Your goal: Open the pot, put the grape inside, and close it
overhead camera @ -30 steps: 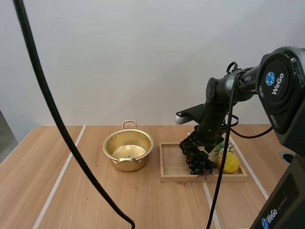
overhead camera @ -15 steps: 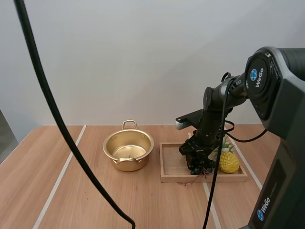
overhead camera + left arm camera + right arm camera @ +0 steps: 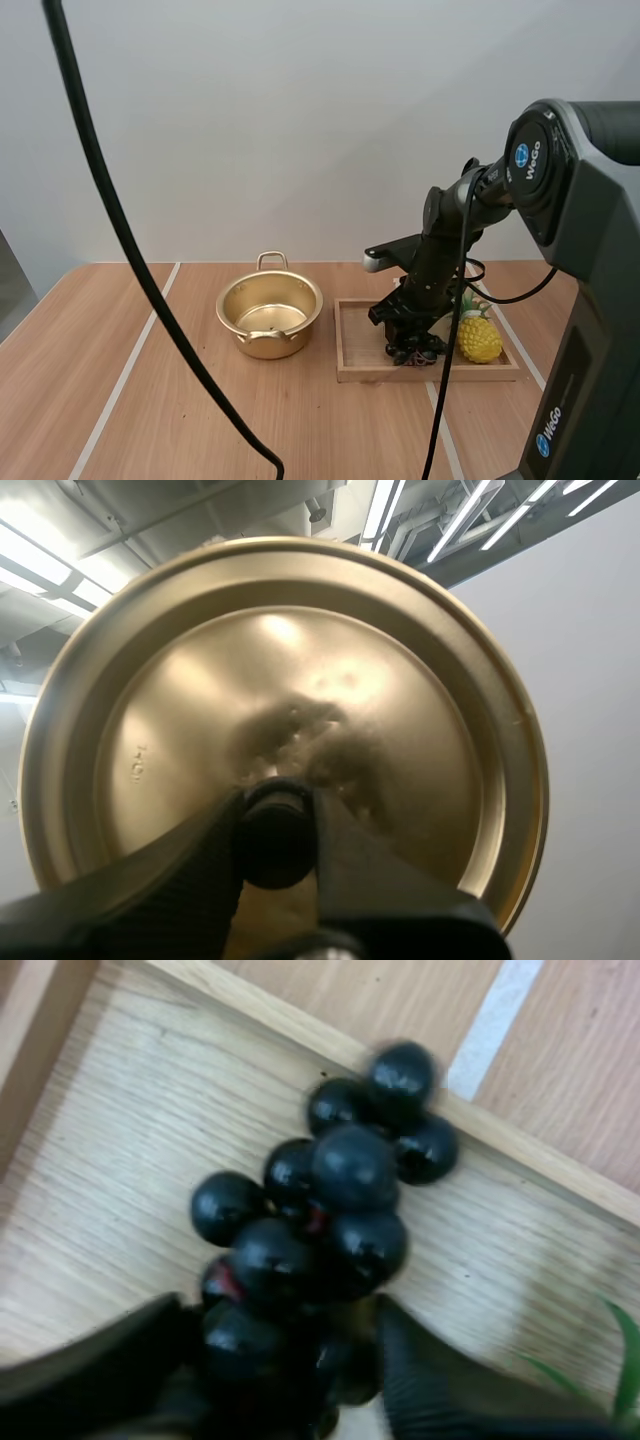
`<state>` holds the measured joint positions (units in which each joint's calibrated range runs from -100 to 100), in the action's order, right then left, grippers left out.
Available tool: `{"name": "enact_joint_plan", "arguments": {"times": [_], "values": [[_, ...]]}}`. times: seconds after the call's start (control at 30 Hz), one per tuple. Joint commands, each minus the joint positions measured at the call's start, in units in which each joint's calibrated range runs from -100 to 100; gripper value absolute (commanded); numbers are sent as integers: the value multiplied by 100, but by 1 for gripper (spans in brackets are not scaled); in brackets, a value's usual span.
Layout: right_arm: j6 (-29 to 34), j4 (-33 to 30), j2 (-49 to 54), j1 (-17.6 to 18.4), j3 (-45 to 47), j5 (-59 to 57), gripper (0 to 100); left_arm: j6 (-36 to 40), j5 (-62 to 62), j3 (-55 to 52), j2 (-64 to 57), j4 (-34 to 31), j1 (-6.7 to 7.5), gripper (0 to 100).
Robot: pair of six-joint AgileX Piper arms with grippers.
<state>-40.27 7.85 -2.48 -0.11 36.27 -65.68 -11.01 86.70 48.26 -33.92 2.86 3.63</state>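
The pot (image 3: 269, 315) stands on the table (image 3: 150, 400), just left of the wooden tray (image 3: 352, 345); in the tray the bunch of grapes (image 3: 330, 1210) lies against the front rim, a pineapple (image 3: 479, 340) just right of it

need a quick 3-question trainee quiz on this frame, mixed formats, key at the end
1. True or false: the pot is closed.
2. What does the left gripper hold?
A. the lid, pinched by its knob
B. a bunch of grapes
C. nothing
3. Fill in: the grapes lie in the wooden ___, next to a small pineapple.

Key:
1. False. The pot stands open on the table.
2. A
3. tray
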Motion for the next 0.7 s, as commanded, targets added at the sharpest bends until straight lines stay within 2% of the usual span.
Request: {"name": "enact_joint_plan", "arguments": {"times": [0.0,0.3,0.67], "values": [[-17,-88,-22,4,16,-29,0,24,-142,31,4,-57,19,0],[-7,-133,244,4,16,-297,0,13,-142,31,5,-57,19,0],[-7,-228,2020,4,16,-715,0,13,-142,31,5,-57,19,0]]}}
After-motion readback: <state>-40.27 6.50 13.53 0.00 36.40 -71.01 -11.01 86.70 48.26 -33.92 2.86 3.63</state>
